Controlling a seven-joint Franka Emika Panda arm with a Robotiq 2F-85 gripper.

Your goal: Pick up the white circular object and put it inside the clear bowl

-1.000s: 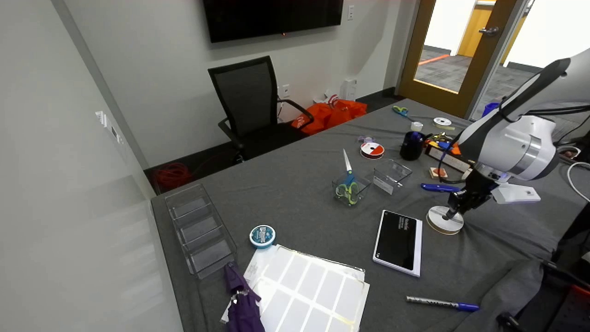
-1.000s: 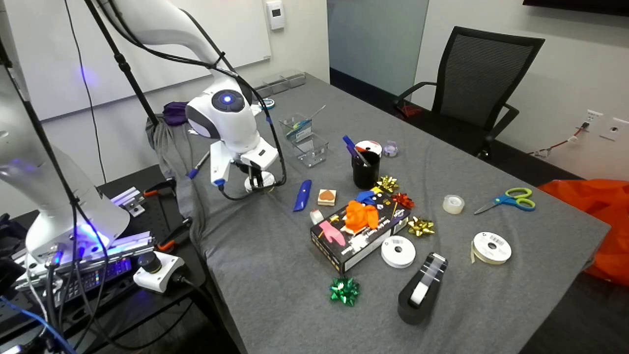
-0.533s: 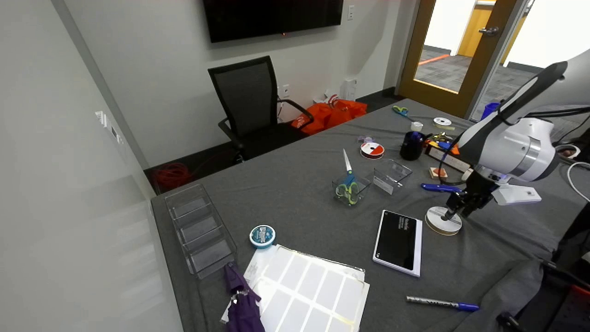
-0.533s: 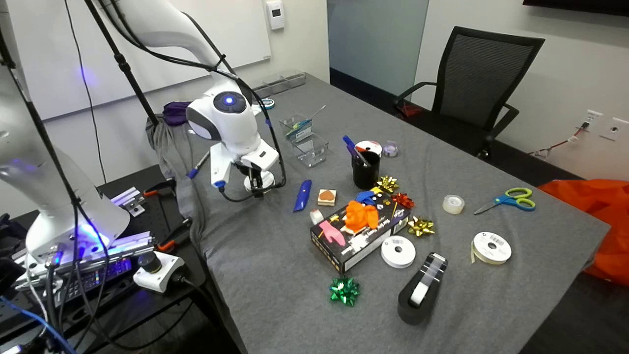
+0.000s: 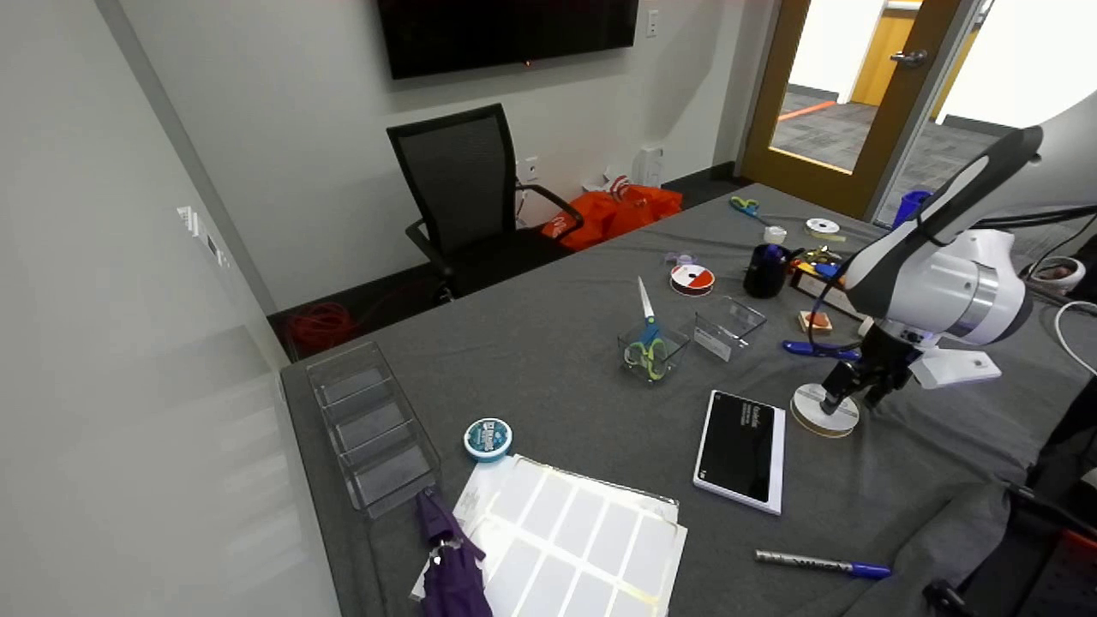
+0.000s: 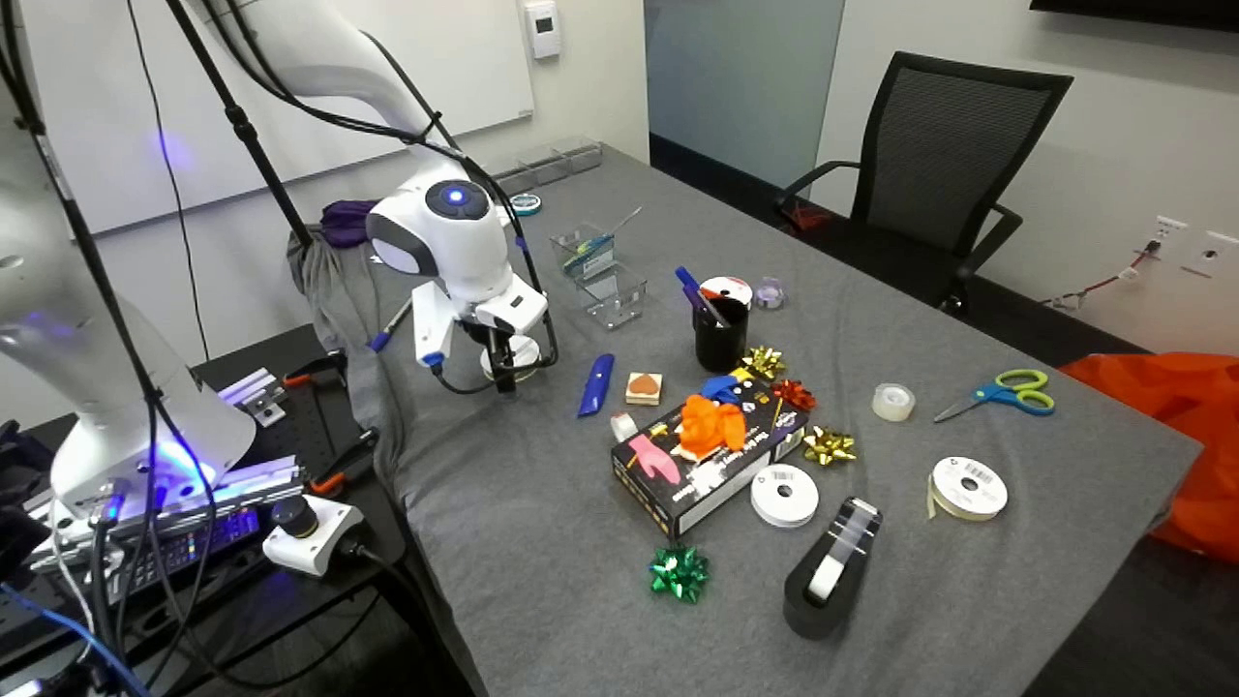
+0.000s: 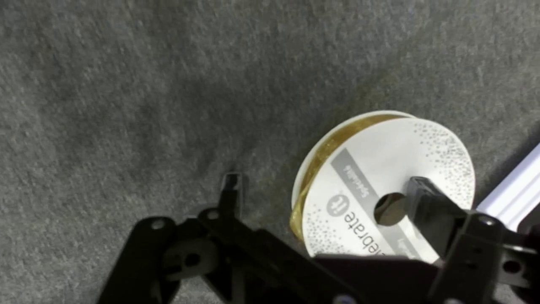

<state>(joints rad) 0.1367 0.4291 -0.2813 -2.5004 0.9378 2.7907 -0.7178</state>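
Observation:
The white circular object (image 7: 405, 156), a ribbon spool with gold ribbon and a dark centre hole, lies flat on the grey cloth in the wrist view. Both exterior views show the spool (image 5: 824, 411) below the arm. My gripper (image 7: 327, 182) stands open over it, its jaws wide apart. One of its fingers (image 7: 426, 202) covers part of the spool's face beside the hole; touching or just above, I cannot tell. The opposite finger (image 7: 231, 190) is over bare cloth, clear of the rim. The clear bowl (image 6: 612, 298), a low transparent square-sided container, sits farther off with nothing visible inside.
A white-edged black tablet (image 5: 739, 450) lies close beside the spool. Near the arm is a blue cutter (image 5: 806, 349). Scissors stand in a clear cup (image 5: 673, 347) alongside the bowl. A black pen cup (image 6: 721, 339) and more white spools (image 6: 784, 496) occupy the table.
My jaws have opened wider. The arm has moved slightly, and the near finger now sits further over the spool in an exterior view. The spool shifted a touch early on; the bowl stayed put.

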